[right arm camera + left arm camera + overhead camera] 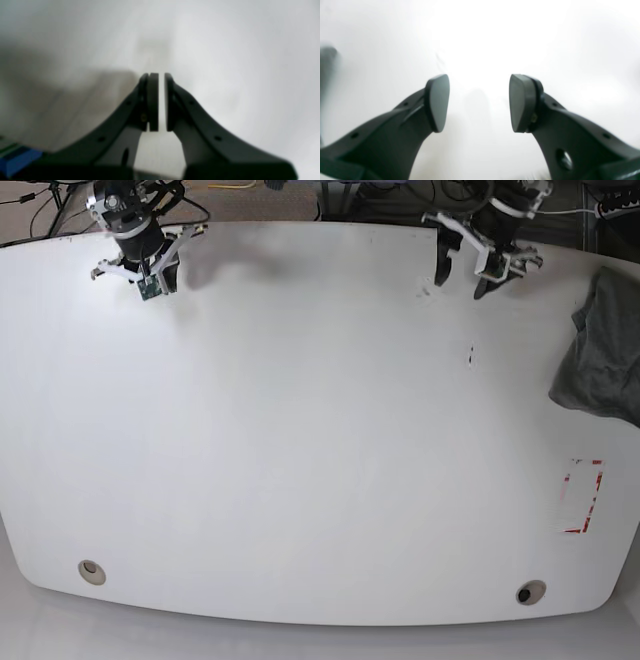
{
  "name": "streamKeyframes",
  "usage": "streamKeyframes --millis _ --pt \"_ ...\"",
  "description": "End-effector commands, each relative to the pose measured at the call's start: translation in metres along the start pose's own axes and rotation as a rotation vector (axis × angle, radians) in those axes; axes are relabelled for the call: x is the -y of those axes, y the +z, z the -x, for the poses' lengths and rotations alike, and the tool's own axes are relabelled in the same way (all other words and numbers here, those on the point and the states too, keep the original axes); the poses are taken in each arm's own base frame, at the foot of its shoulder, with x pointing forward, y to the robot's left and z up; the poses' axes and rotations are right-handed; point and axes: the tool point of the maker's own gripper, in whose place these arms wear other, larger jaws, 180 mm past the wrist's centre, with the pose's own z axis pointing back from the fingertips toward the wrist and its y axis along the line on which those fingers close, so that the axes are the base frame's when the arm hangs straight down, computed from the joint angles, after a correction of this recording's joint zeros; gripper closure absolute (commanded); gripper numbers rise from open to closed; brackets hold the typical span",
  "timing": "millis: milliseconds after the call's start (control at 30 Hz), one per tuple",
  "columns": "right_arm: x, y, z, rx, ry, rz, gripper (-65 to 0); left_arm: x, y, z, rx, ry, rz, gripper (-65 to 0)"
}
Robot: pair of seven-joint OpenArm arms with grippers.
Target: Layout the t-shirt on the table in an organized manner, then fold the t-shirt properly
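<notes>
The t-shirt (603, 350) lies bunched at the worktop's (300, 430) right edge, long axis running near-to-far. The left end effector (479, 102) hangs apart, empty; the right end effector (161, 102) is closed, empty.

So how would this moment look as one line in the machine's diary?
phase: arms moving | heather-grey cotton t-shirt: bunched at glossy white table edge | left gripper: open, empty | right gripper: shut, empty
</notes>
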Motion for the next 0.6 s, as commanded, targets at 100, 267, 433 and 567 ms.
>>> streamKeyframes --millis 100,267,433,567 --pt "-0.020 0.027 0.037 -0.075 -0.032 -0.054 -3.5 0.018 0.047 0.042 -0.139 0.032 0.027 -35.1" --pt "-0.042 0.053 0.070 -0.147 -0.103 -0.121 -3.5 0.035 0.083 0.078 -0.275 0.067 0.055 -35.1" --pt "-0.061 0.083 0.108 -0.257 -0.142 -0.170 -3.5 0.047 0.115 0.117 -0.410 0.091 0.086 -35.1" --pt "-0.075 0.106 0.136 -0.337 -0.196 -0.207 -3.5 0.048 0.134 0.158 -0.525 0.116 0.088 -35.1"
